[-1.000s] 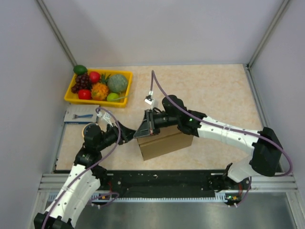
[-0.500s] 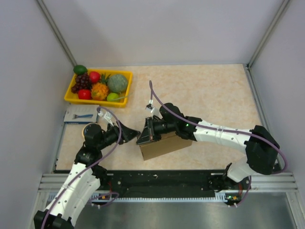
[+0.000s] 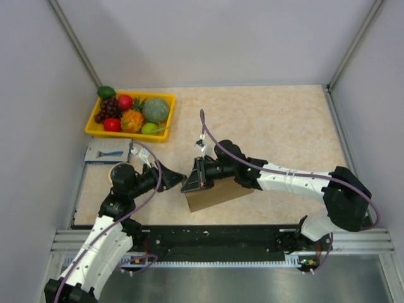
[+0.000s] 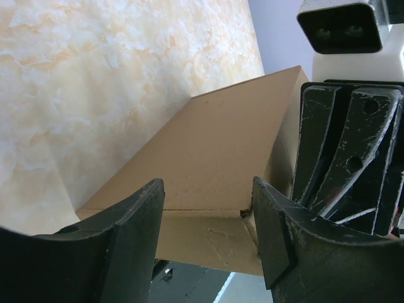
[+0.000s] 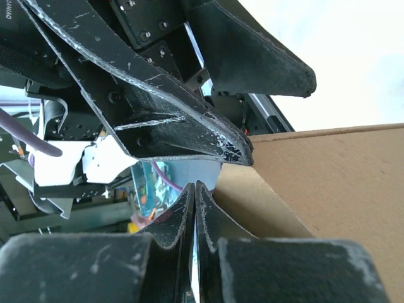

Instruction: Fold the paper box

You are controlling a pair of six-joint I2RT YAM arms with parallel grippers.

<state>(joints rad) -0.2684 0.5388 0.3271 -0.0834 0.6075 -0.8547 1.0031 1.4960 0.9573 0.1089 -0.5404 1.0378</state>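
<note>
The paper box (image 3: 218,194) is plain brown cardboard lying near the table's front, just right of centre. My right gripper (image 3: 191,179) is shut with nothing between its fingers, and it lies on the box's left end. In the right wrist view the shut right gripper (image 5: 194,189) sits beside the box's (image 5: 328,183) upper edge. My left gripper (image 3: 172,178) is open and points at that same left end. In the left wrist view the open left gripper (image 4: 208,218) frames a corner of the box (image 4: 214,145), with the right arm's fingers (image 4: 347,151) against the box's right side.
A yellow tray (image 3: 120,135) of fruit stands at the back left. A small blue-white packet (image 3: 107,151) lies just in front of it. Grey walls close in the table on three sides, and a black rail runs along the near edge.
The right arm has come down with its shut gripper on the box's left end. The box now looks lower. The left gripper has hardly moved.
</note>
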